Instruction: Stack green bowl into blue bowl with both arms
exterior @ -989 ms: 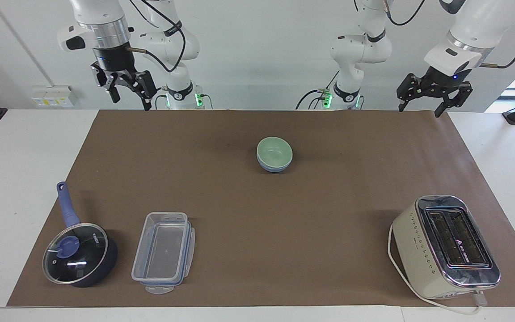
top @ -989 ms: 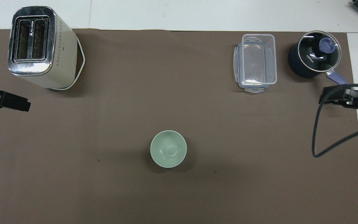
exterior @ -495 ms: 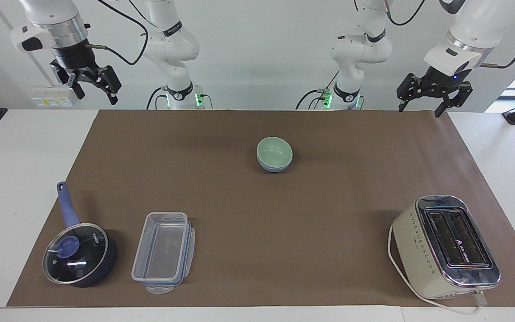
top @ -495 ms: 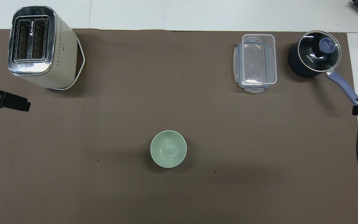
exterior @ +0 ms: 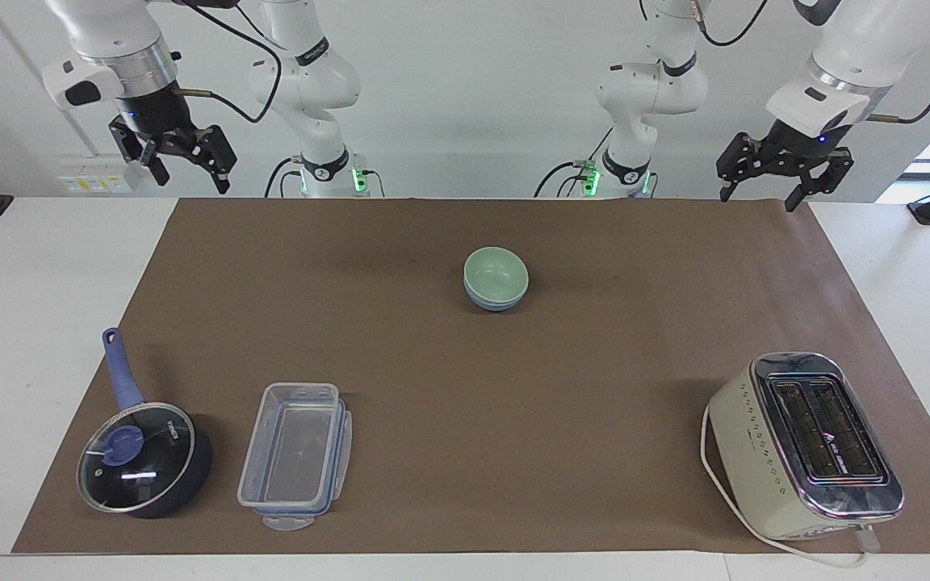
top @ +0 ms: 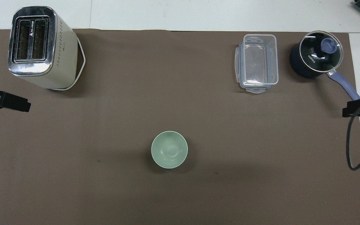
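Since the previous frame, only the right gripper (exterior: 184,160) has shifted: it now hangs slightly lower and closer to the mat's corner at the right arm's end of the table, fingers spread wide and empty. Left gripper (exterior: 762,179) is unchanged, raised over the mat's edge at the left arm's end, fingers likewise spread wide and holding nothing. Green bowl (exterior: 496,273) sits nested inside the blue bowl (exterior: 497,303) near the middle of the brown mat (exterior: 449,403), upright, untouched by either arm. Toaster (exterior: 806,444), clear plastic container (exterior: 296,454) and lidded saucepan (exterior: 144,458) stand along the mat's edge farthest from the robots, well apart from the bowls.
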`<state>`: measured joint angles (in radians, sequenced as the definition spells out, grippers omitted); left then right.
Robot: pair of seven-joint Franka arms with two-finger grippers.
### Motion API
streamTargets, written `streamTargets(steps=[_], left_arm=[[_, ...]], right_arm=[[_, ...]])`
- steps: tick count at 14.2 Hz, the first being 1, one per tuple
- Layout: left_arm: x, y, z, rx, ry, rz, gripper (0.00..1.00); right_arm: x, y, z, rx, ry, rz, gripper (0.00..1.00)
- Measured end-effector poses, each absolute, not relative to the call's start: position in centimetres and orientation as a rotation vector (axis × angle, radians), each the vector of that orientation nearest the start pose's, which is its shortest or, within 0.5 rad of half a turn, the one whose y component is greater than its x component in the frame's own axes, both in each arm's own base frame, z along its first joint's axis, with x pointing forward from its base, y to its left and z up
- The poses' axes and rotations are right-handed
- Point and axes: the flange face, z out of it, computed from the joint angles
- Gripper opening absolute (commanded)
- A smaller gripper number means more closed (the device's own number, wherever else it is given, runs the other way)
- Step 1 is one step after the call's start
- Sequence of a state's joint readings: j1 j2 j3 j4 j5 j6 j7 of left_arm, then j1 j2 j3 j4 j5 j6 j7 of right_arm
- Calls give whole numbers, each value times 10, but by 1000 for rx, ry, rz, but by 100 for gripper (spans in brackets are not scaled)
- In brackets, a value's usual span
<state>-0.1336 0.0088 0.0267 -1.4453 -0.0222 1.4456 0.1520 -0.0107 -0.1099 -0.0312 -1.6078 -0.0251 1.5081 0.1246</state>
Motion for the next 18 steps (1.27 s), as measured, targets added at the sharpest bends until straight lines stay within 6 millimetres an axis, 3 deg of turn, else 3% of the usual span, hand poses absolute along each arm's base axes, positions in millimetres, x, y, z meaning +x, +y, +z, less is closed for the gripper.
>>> streamTargets(steps=[5,11,18], left_arm=[[541,-61,667,-3137,413,13,100],[541,-61,666,-3137,413,19,100],[541,-61,662,-3137,414,31,100]], right_arm=[[509,-28,662,-3151,274,24,100],[502,-17,658,-3155,243,124,100],[505,-20,663,-3156,250,70,100]])
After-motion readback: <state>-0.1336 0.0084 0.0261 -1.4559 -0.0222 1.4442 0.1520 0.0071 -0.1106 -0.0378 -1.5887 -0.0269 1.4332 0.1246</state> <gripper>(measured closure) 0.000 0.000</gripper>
